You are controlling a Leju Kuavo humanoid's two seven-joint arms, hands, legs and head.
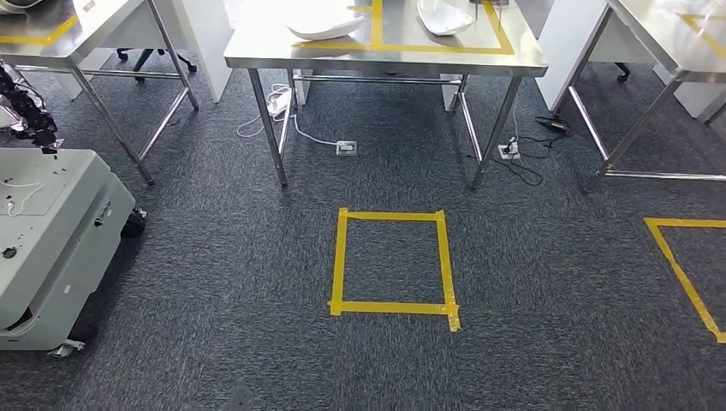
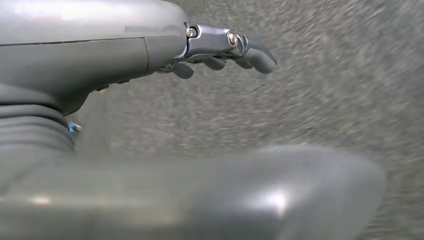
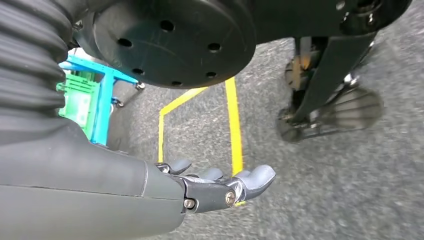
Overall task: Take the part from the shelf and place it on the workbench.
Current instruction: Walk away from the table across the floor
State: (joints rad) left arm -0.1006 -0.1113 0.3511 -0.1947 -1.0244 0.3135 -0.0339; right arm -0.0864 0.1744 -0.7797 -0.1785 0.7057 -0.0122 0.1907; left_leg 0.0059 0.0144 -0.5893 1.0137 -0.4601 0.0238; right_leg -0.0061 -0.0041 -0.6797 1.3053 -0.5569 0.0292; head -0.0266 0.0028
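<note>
Both hands, left hand (image 2: 220,52) and right hand (image 3: 215,185), are hanging empty, fingers loosely apart; I'm facing the steel desk (image 1: 257,47) beyond the yellow taped floor square (image 1: 340,257), part not yet fetched.

Grey ribbed wrist cover (image 3: 30,60), dark fingers (image 3: 257,177)

Your head view looks forward and down from high up at the carpet (image 1: 257,257), a yellow tape square (image 1: 392,261) and a steel workbench (image 1: 257,47) farther off. Your left wrist view sits close behind the left hand (image 2: 220,50), facing blurred carpet. Your right wrist view sits behind the right hand (image 3: 220,185), sharing carpet and yellow tape.
</note>
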